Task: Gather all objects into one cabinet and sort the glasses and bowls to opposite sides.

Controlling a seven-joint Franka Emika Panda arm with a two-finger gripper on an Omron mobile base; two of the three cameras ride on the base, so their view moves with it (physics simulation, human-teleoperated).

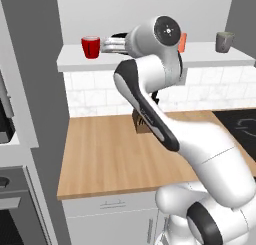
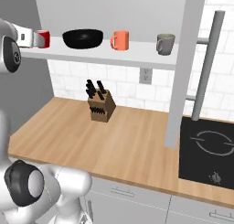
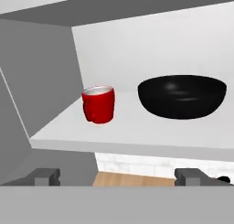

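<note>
On the cabinet shelf the black bowl sits mid-left, with the grey-green mug far right and the orange cup between them. The red cup stands at the bowl's 9 o'clock. The gripper hangs before the shelf edge, fingers wide apart, holding nothing.

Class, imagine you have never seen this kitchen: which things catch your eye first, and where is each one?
The white robot arm dominates, rising over the wooden counter toward the white shelf. On that shelf a red cup stands near the left end beside a wide black bowl, then an orange cup and a grey-green mug. The open gripper faces the red cup, and a knife block stands on the counter below.
</note>
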